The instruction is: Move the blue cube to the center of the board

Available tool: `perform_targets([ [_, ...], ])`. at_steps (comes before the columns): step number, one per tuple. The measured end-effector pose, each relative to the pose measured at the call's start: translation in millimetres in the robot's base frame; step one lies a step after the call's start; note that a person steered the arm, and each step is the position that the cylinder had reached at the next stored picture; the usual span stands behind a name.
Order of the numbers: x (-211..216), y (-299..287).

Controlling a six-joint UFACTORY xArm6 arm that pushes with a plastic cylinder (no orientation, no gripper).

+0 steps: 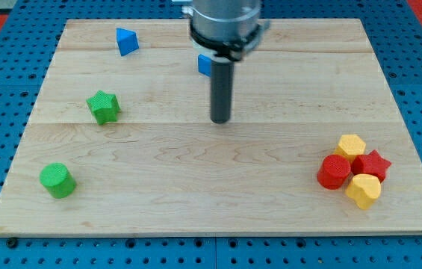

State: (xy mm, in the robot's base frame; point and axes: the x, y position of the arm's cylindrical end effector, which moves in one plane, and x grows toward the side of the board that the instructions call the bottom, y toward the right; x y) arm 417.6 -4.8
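Observation:
The blue cube (205,65) sits near the view's top centre of the wooden board (218,202), mostly hidden behind the arm's rod. My tip (220,119) rests on the board just below the cube, slightly to its right, a short gap from it. A second blue block, triangular (126,41), lies at the view's top left.
A green star (104,106) and a green cylinder (57,180) lie at the view's left. At the lower right a cluster: a yellow hexagon (352,146), a red star (373,164), a red cylinder (334,171) and another yellow block (364,190).

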Motion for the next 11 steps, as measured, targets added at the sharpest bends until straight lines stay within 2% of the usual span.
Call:
perform_targets([
  [2, -74.2, -59.0],
  [3, -123.2, -57.7],
  [4, -132.8, 2.2],
  [5, -105.8, 97.7],
  [6, -86.2, 103.1],
  [7, -131.0, 91.5],
  [8, -129.4, 47.9],
  [10, -53.2, 34.0],
  [11, -48.3, -18.8],
])
